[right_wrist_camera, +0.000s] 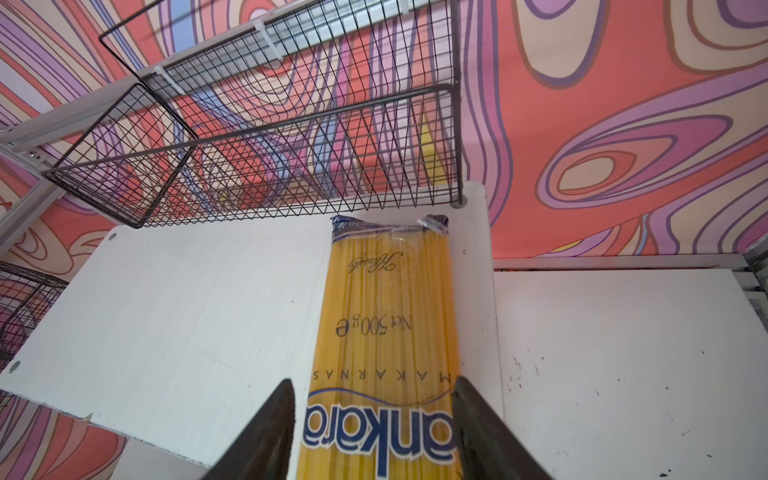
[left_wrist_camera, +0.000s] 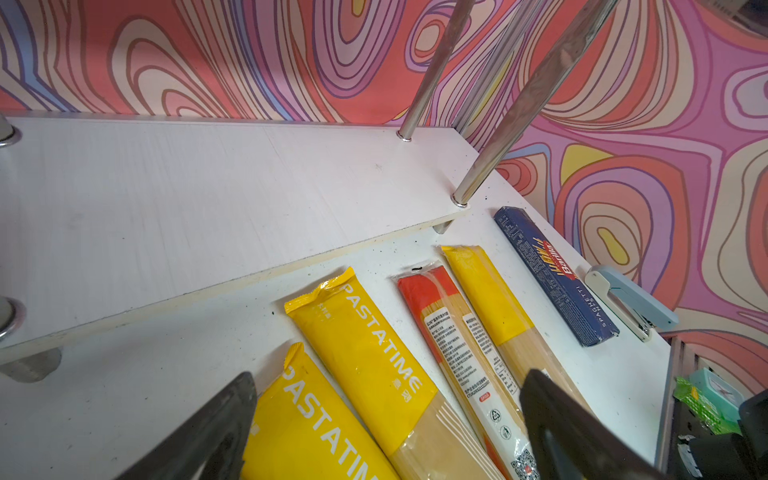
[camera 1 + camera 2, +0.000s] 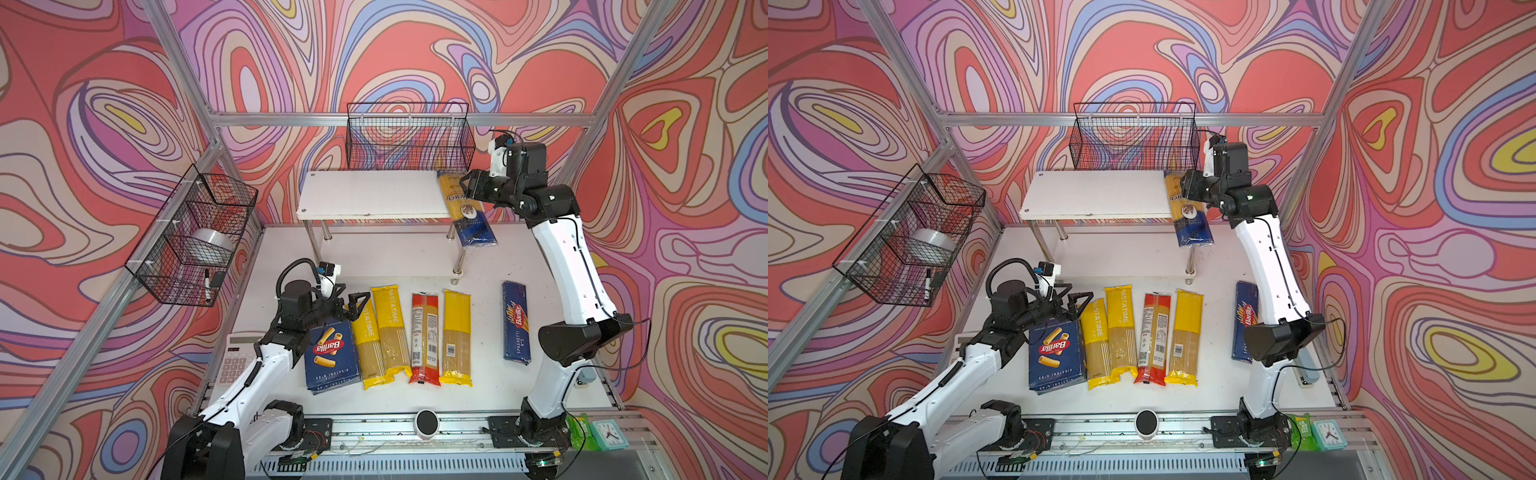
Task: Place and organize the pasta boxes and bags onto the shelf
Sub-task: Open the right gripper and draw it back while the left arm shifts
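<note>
A flat white table (image 3: 478,386) holds a small two-tier shelf (image 3: 365,193) of matte white rectangular boards on shiny chrome tube legs. On the table in front of it lies a row of packages. At the left is a wide dark blue cardboard rigatoni box (image 3: 330,357). Beside it are two glossy yellow plastic spaghetti bags (image 3: 368,349) (image 3: 390,328), a slim red bag with white labels (image 3: 424,336), then a third yellow bag (image 3: 456,336). A long narrow blue spaghetti carton (image 3: 515,322) lies apart at the right. A gold-and-navy crinkly clear bag (image 1: 390,311) lies on the top board's right end, its navy end overhanging the front edge. The right gripper (image 1: 374,381) straddles it, its fingers parted. The left gripper (image 2: 388,376) hovers over the yellow bags with its fingers spread wide, holding nothing.
</note>
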Motion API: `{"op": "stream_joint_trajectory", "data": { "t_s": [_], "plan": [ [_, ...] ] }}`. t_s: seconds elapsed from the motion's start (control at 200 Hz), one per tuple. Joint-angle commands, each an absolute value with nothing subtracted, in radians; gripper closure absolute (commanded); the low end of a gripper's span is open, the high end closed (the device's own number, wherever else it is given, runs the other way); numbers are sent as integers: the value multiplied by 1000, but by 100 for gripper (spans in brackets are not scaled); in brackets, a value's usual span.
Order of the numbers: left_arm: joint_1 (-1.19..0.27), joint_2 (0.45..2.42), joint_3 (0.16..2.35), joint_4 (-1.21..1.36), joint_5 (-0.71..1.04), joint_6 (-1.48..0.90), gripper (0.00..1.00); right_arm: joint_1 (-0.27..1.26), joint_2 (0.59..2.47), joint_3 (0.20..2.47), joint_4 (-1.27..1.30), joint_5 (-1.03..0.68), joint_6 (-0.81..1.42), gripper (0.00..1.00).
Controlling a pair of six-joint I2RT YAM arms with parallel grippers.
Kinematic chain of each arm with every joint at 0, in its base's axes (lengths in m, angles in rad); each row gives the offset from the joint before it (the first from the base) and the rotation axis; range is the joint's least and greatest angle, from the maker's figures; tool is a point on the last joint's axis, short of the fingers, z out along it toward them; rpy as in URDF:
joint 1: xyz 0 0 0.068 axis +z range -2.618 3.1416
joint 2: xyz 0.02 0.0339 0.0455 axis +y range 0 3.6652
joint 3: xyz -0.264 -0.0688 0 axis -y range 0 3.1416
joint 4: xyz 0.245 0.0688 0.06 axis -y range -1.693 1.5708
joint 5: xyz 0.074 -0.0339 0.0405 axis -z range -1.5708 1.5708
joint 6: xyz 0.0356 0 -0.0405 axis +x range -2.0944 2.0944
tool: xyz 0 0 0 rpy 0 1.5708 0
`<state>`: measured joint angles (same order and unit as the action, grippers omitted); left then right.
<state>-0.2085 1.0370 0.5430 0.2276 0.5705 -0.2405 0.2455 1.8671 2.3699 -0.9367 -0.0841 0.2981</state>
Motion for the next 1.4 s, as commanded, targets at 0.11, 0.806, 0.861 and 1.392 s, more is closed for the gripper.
{"op": "stream_joint_trajectory", "data": {
  "t_s": [0.11,0.806,0.861,1.392],
  "plan": [
    [-217,980,580,129,442,-216,0,239,1661,2161,-878,-3,253,35],
    [-52,959,561,173,237,-345,0,204,955,1020,-372,27,351,20],
    [-28,956,539,207,219,-366,0,203,944,930,-286,12,363,20],
    [-5,1082,572,360,249,-285,0,203,1132,694,255,-116,308,20]
  ]
}}
